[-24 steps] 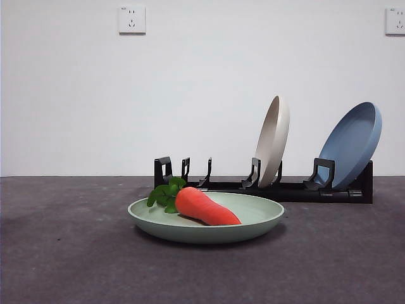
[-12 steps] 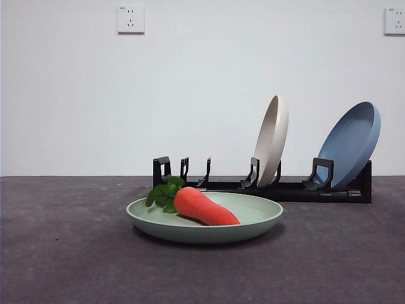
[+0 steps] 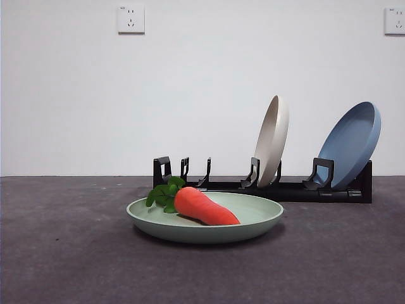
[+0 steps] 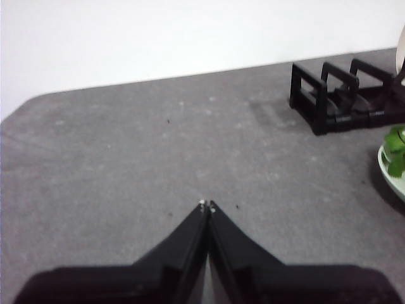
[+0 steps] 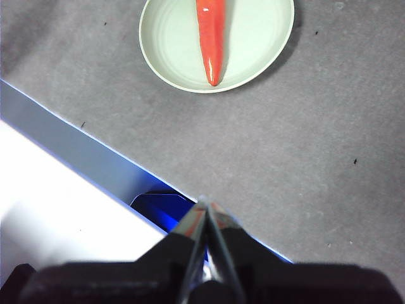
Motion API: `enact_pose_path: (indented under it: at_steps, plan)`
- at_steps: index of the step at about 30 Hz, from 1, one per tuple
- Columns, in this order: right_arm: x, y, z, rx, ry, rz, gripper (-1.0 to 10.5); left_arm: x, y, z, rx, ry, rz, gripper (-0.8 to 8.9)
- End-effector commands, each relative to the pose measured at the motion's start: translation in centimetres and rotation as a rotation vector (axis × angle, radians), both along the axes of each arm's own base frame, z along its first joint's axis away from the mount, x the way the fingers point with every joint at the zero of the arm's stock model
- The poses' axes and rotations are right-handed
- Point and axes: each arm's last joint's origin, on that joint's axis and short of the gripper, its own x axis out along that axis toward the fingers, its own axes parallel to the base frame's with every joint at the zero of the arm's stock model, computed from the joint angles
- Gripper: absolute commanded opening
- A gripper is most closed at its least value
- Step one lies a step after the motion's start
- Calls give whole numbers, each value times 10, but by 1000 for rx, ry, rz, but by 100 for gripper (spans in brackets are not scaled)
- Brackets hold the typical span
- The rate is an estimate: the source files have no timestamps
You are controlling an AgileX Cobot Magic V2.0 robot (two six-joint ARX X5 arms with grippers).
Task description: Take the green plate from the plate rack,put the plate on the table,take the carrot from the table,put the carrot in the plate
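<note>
The green plate (image 3: pixel 205 218) is lying flat on the surface (image 3: pixel 76 253), in front of the plate rack (image 3: pixel 266 183) and apart from it. The carrot (image 3: pixel 204 206) is resting inside the plate, leaves toward the rim, tapered tip pointing across the bowl; the right wrist view is showing it lying along the plate's middle. Judging by this layout, both placements are looking done.

2 plates are standing in the rack: a cream plate (image 3: pixel 273 140) leaning in a middle slot, a blue plate (image 3: pixel 352 144) tilting at the far end. The other slots are showing only prongs. 2 wall sockets (image 3: pixel 131 19) are sitting high on the white wall.

Left end effector (image 4: pixel 206 205): jaws pressed together, holding nothing, hovering over bare surface with the rack's end and the plate's edge off to one side. Right end effector (image 5: pixel 205 206): jaws pressed together, holding nothing, well apart from the plate, near the surface's edge.

Handling, as judgement:
- Carrot is looking light, probably plastic or foam, smooth enough to slip. Best hold is across the thick body just behind the leaves; the tip is too narrow.
- Plate is looking rigid, light, matte, so not very slippery. Pinching the raised rim is seeming the only workable hold while it is lying flat.
</note>
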Motion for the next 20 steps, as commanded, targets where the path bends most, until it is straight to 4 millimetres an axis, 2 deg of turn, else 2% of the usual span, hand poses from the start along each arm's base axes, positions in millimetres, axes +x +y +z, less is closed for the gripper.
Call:
enact_pose_path:
  at_steps: [1,20]
  plan:
    - [0,0,-1,-3,-7,7,1,0,0,-6,-7,29,-1,-4]
    - [0,0,-1,-3,-7,7,1,0,0,-6,-31,34,-13,-4]
